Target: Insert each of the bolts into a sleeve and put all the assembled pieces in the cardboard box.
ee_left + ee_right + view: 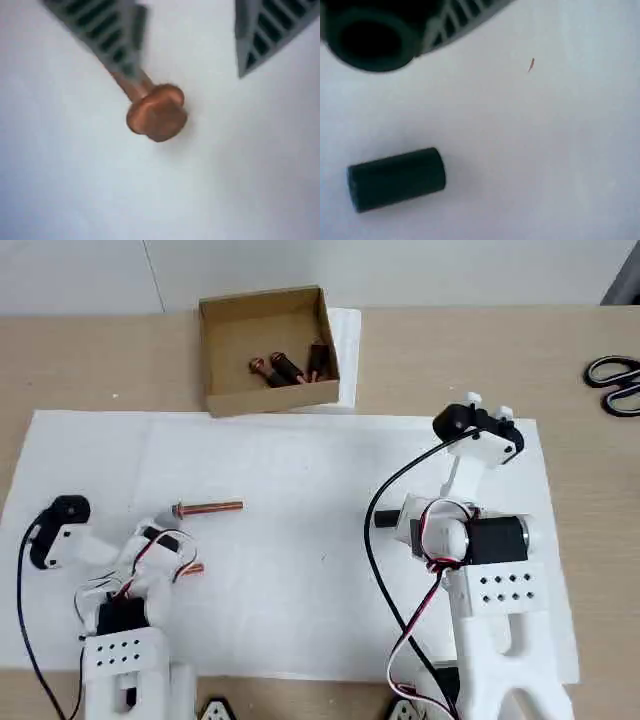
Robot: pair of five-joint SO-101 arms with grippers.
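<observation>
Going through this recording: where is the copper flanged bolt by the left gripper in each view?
High view: copper bolt pokes out beside the left gripper.
Left wrist view: same bolt, head towards the camera, shaft running under one finger.
Right wrist view: instead a gripped black sleeve and a loose black sleeve.
Shared landmark: the white paper sheet.

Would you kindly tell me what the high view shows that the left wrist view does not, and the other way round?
The high view adds the cardboard box with assembled pieces inside, a loose bolt lying on the paper, the black sleeve at the right gripper, and scissors at the table's edge. The left wrist view adds a close look at the left gripper: its fingers stand wide apart, and the copper bolt runs under one of them. Shared by both views are that copper bolt and the white paper.
</observation>
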